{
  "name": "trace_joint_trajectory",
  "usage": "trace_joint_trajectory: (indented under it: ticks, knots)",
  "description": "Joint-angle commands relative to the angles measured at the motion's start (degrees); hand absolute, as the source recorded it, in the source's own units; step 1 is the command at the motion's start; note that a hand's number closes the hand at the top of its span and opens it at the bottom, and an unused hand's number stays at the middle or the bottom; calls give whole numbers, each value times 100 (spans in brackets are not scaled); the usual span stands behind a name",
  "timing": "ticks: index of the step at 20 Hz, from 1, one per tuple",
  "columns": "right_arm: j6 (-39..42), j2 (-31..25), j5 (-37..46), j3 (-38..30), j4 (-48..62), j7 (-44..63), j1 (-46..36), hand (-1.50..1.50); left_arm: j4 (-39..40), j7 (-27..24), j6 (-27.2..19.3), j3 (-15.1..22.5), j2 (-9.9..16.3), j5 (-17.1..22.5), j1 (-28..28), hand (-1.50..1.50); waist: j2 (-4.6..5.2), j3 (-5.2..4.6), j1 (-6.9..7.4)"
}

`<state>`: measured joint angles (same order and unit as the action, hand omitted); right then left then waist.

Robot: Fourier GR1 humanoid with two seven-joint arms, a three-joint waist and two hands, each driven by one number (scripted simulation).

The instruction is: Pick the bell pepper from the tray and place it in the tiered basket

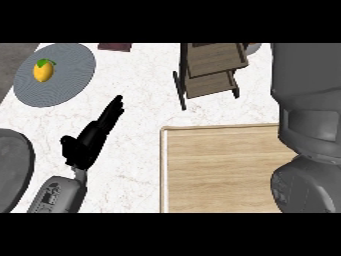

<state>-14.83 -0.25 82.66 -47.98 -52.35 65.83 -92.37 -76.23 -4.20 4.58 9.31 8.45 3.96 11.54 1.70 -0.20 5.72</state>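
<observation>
A yellow bell pepper [43, 70] with a green stem lies on the round grey tray [66, 82] at the upper left. My left hand [92, 134] hovers over the white counter below and to the right of the tray. It is open, with its fingers straight and pointing up and to the right, apart from the pepper. The wooden tiered basket [211, 70] stands at the top centre, tilted in the view. My right forearm [317, 125] fills the right side as a big grey mass, and its hand does not show.
A light wooden board [221, 170] covers the lower middle of the counter. A dark round pan-like disc [2, 172] sits at the left edge. A dark red item [116, 47] and a grey round object [253, 48] lie at the top edge.
</observation>
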Motion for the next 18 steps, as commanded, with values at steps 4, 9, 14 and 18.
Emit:
trace_joint_trajectory:
  ticks: [4,9,14,18]
  knots:
    - [-1493,24,1300,192,99,1172,-105,-150,141,-96,-45,-128,76,-23,-104,0,-91,-12,-251]
    - [-1325,-221,2791,382,-337,1549,-235,-150,22,-27,-113,-167,42,23,-202,0,-170,-14,-402]
    - [-1038,18,3613,684,-1343,1643,-317,-150,169,-167,-121,-236,101,-13,-351,0,-256,-1,-559]
    - [-572,23,3644,976,-2243,1497,-219,-150,-55,37,23,-390,256,186,-348,0,-323,16,-560]
